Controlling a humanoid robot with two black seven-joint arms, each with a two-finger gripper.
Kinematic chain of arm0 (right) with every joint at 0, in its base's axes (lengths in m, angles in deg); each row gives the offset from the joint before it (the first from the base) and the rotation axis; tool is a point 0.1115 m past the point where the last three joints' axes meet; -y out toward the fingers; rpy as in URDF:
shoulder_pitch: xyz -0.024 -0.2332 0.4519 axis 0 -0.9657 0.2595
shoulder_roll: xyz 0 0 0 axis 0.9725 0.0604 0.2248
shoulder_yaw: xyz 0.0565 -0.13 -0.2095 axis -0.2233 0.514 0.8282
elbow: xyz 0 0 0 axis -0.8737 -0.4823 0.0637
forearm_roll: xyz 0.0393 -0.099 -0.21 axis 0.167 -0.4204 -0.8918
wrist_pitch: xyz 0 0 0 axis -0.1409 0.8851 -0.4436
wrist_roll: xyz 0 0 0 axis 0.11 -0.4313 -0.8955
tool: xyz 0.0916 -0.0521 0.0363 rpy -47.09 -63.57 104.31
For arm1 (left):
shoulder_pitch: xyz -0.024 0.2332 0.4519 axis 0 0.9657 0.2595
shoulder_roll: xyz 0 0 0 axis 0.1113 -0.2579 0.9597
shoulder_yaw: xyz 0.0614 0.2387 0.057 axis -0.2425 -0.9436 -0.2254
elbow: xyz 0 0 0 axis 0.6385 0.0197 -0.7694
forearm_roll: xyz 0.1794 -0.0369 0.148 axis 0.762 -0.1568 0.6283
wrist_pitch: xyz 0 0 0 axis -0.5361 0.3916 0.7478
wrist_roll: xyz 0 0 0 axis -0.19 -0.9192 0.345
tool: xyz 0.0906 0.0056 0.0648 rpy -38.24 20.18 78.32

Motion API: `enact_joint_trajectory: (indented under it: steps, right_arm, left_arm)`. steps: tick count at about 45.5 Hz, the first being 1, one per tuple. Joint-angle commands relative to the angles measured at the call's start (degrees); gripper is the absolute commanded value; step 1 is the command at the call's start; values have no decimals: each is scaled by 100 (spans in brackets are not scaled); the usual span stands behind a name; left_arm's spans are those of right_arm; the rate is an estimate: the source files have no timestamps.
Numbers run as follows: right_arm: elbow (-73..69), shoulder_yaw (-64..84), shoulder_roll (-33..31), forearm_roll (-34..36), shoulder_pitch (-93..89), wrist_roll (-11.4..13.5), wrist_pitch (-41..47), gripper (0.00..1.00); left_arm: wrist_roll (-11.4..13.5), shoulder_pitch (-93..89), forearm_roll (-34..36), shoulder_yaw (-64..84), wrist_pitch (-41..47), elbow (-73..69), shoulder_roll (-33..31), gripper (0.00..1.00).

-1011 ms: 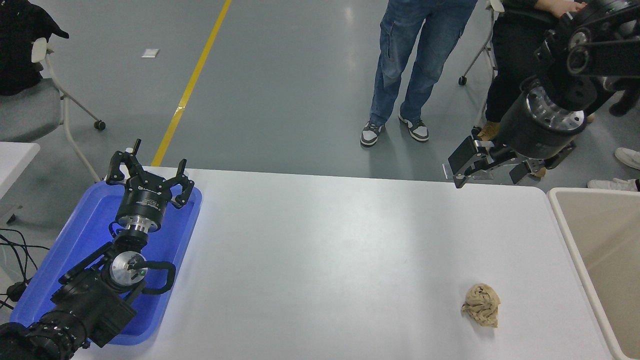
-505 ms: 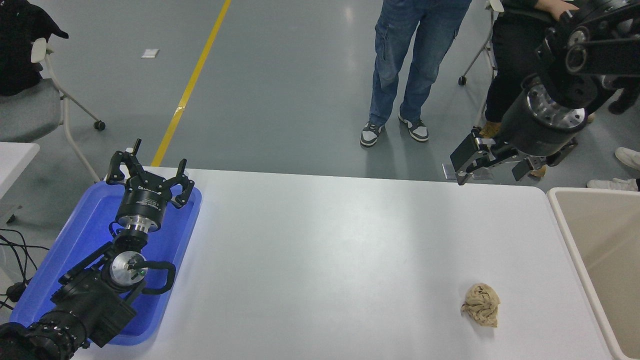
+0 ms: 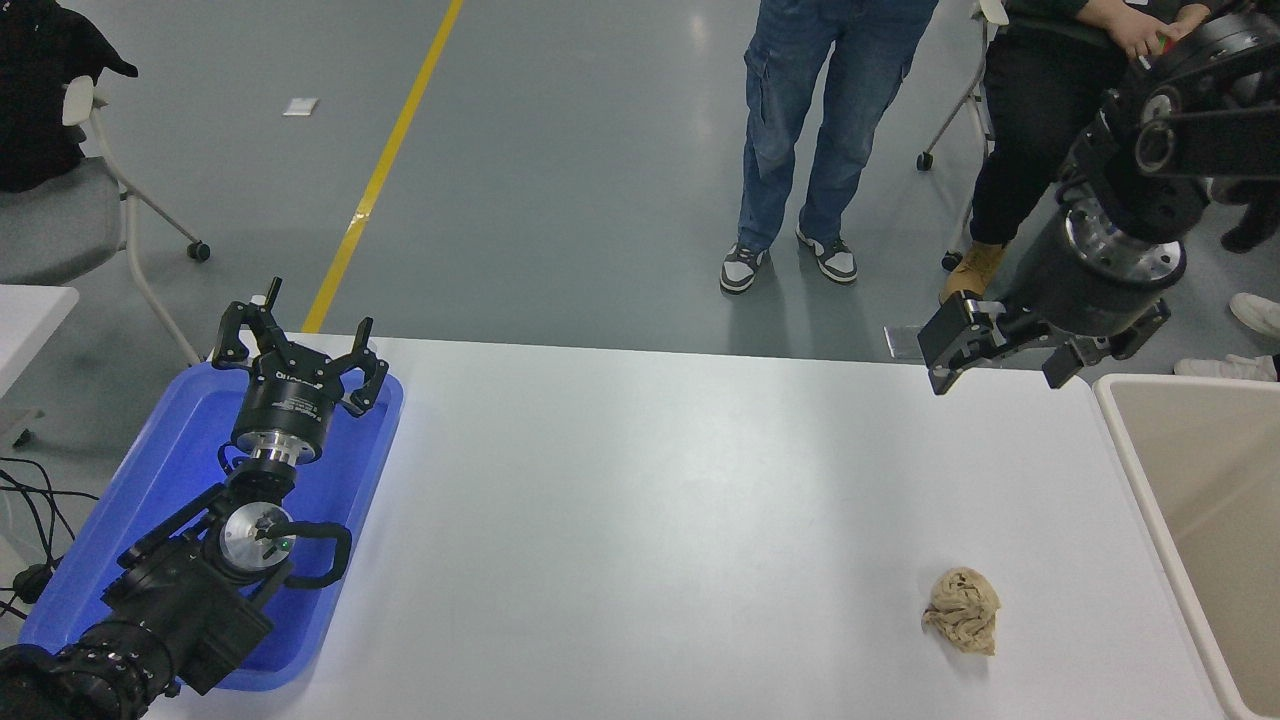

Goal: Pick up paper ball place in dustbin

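Tan paper ball (image 3: 962, 609) sits loose on the white table (image 3: 640, 520), near the front right, close to the beige dustbin (image 3: 1140, 470) at the table's right edge but not touching it. Right gripper (image 3: 1000, 362) hangs over the table's far right corner, well apart from the ball, fingers spread and holding nothing. Left gripper (image 3: 300, 355) is parked over the blue tray (image 3: 150, 470) at the lower left, fingers splayed and empty too; one person stands and another sits beyond the far edge.
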Motion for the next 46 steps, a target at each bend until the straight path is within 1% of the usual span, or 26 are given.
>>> enact_joint_trajectory:
  steps: [1, 13, 24, 46]
  right_arm:
    - [5, 1, 16, -48, -698, -4, -554, 100]
    - [22, -104, 43, -101, -1533, -4, -1662, 100]
    - [14, -307, 43, -637, -2122, -4, -2426, 100]
    - [40, -342, 43, -1050, -2975, -13, -3262, 100]
  left_arm:
    - [-2, -5, 3, 0, -1, 0, 0, 100]
    - [-2, 4, 3, 0, -1, 0, 0, 100]
    - [-2, 4, -6, 0, -1, 0, 0, 100]
    - [-2, -5, -6, 0, -1, 0, 0, 100]
